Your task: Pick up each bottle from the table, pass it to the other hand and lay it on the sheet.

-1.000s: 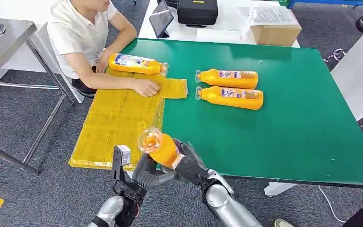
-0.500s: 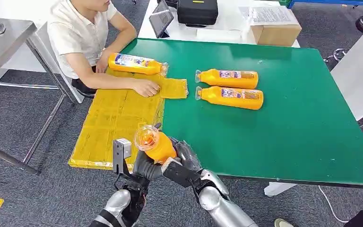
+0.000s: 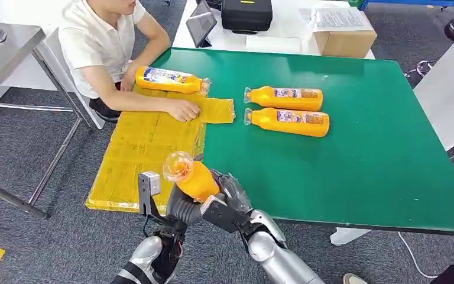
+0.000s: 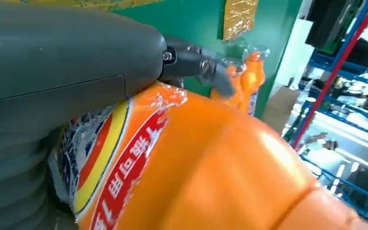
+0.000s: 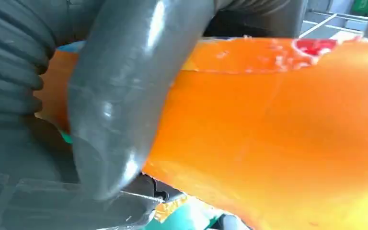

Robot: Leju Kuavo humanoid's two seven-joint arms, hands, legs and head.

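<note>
Green table, near edge: both hands clasp one orange bottle mid-handover.
Left hand and right hand both grasp it; an early release could drop it short of the yellow sheet.

We see a person in a white shirt seated at the green table, a cardboard box, tablet and black case behind.
</note>
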